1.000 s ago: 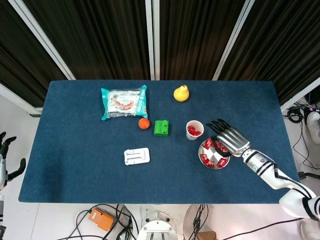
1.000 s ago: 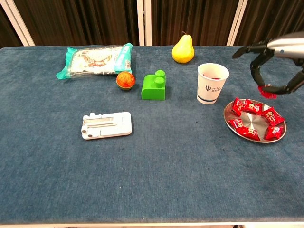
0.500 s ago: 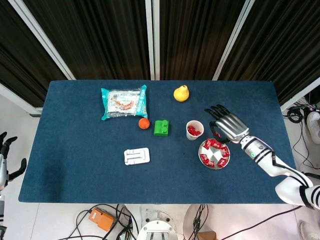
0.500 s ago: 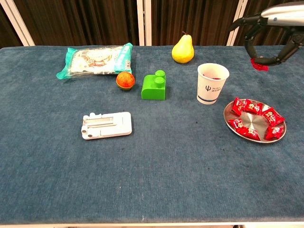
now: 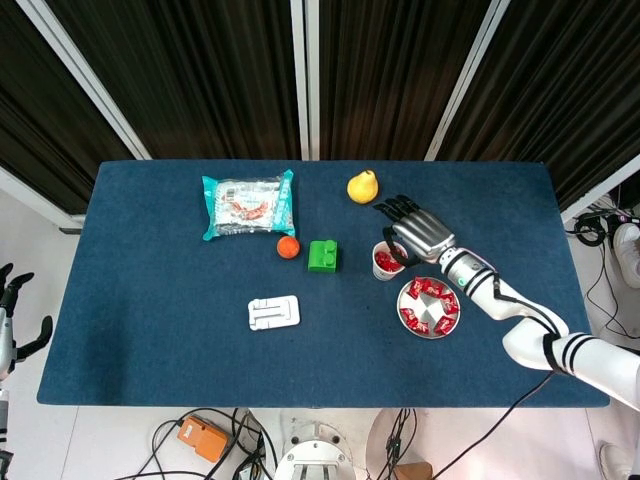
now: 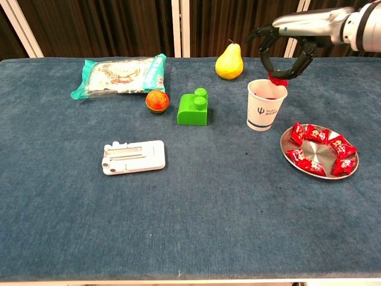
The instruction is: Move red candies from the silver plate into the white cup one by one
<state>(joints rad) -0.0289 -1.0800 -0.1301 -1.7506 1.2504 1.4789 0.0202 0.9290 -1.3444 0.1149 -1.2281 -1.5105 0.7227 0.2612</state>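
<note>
Right hand [image 6: 284, 52] hangs directly over the white cup [image 6: 266, 105], a red candy [image 6: 277, 78] pinched between thumb and fingertip just above the rim, other fingers spread. Good release, as I judge it: keep the candy centred over the mouth, ease it low so it cannot bounce off the rim, part the pinching fingers only, then lift straight up without brushing the cup, which looks light enough to tip. Cup already holds red candies; the head view shows red inside, though how many I cannot tell from here. Silver plate [image 6: 352, 170] sits just right of the cup and nearer the front edge of the surface [image 6: 208, 208], with several wrapped red candies still on it, so more trips remain. Left hand [image 5: 10, 300] far left of the cup, off the surface, fingers apart, holding nothing. Green block [image 6: 193, 107] left of the cup, pear [image 6: 229, 61] behind it.
</note>
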